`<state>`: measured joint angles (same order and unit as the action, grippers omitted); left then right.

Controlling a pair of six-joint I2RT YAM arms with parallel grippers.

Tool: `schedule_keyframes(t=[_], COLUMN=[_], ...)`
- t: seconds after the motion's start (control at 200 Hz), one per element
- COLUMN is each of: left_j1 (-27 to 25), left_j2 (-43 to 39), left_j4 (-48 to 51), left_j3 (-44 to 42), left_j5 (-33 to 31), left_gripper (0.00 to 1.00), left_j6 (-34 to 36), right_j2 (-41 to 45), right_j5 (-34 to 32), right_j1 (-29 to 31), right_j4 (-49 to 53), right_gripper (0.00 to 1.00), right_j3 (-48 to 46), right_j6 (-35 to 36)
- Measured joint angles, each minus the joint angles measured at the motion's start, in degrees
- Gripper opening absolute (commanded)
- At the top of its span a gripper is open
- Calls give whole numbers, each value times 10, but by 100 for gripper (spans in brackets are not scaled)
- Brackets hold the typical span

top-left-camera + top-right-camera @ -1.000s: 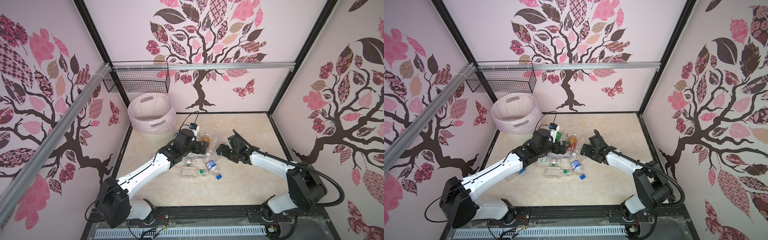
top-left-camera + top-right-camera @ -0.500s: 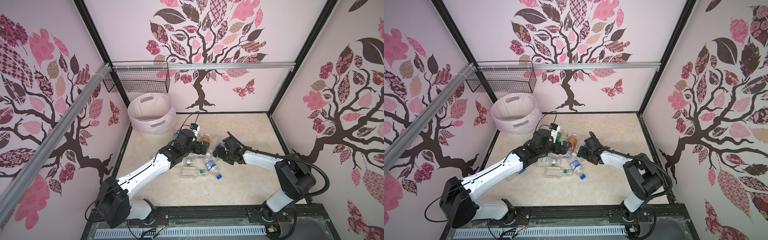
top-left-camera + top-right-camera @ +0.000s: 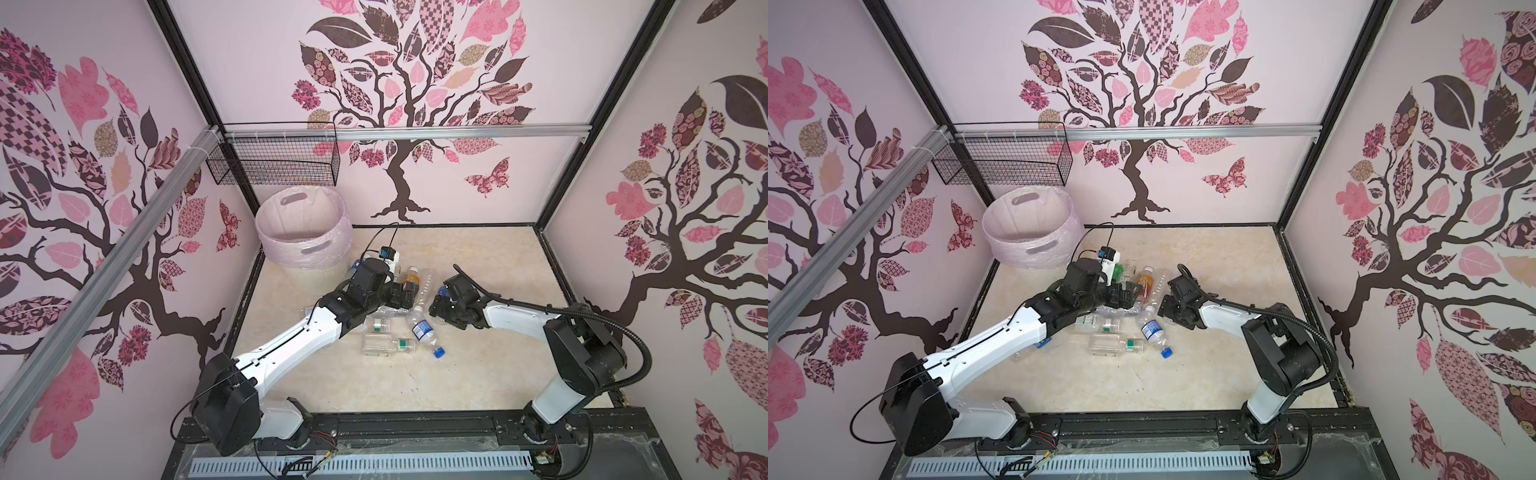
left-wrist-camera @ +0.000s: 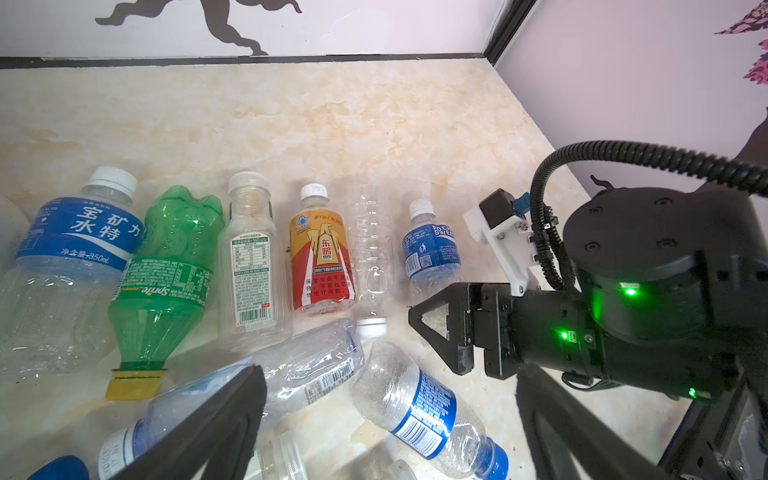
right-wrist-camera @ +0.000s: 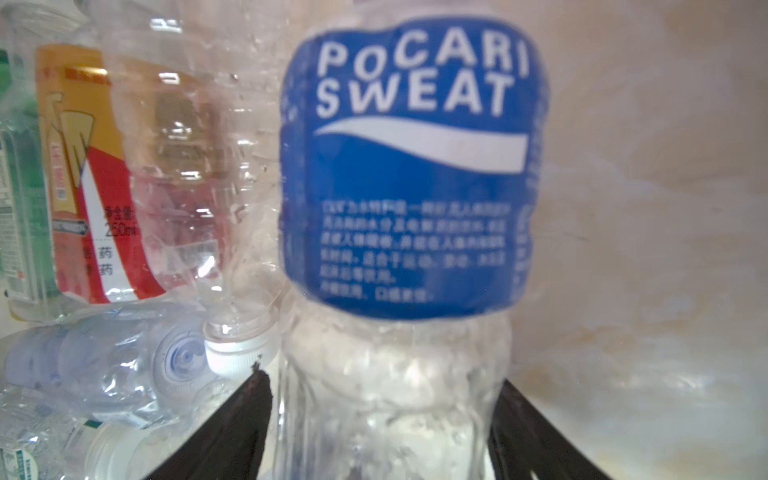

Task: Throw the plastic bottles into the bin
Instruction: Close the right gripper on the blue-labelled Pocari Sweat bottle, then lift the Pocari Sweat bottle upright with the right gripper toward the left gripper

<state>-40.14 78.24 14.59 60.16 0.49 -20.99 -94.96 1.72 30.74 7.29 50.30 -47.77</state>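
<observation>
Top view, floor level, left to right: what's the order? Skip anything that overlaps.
Bin → left gripper → right gripper, jaws either side of the Pocari Sweat bottle → right arm's elbow. Loose bottles overlap the grippers, so they are left out.

Pale pink bin point(image 3: 282, 254), plastic-lined, stands upright. Just beside it the bottles point(image 3: 378, 345) lie on their sides in a loose cluster. A green bottle point(image 4: 166, 266), an orange-red bottle point(image 4: 322, 257) and a blue-labelled Pocari bottle point(image 4: 430, 253) lie in one row, with clear crumpled ones farther from the bin.
</observation>
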Motion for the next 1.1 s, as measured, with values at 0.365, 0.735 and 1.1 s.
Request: schedule_keyframes(t=[0.365, 0.735, 1.1], left_j1=[0, 0, 0], left_j2=[2, 3, 3], left_j4=[0, 0, 0], left_j3=[0, 0, 0], left_j5=[0, -2, -3], left_gripper=[97, 97, 97], left_j6=[-1, -2, -2], right_j2=[1, 1, 6], right_j5=[-6, -24, -47], right_j1=[0, 0, 0], right_j4=[-5, 2, 20], right_gripper=[60, 58, 58], right_j3=[-5, -1, 1], right_j6=[5, 22, 45])
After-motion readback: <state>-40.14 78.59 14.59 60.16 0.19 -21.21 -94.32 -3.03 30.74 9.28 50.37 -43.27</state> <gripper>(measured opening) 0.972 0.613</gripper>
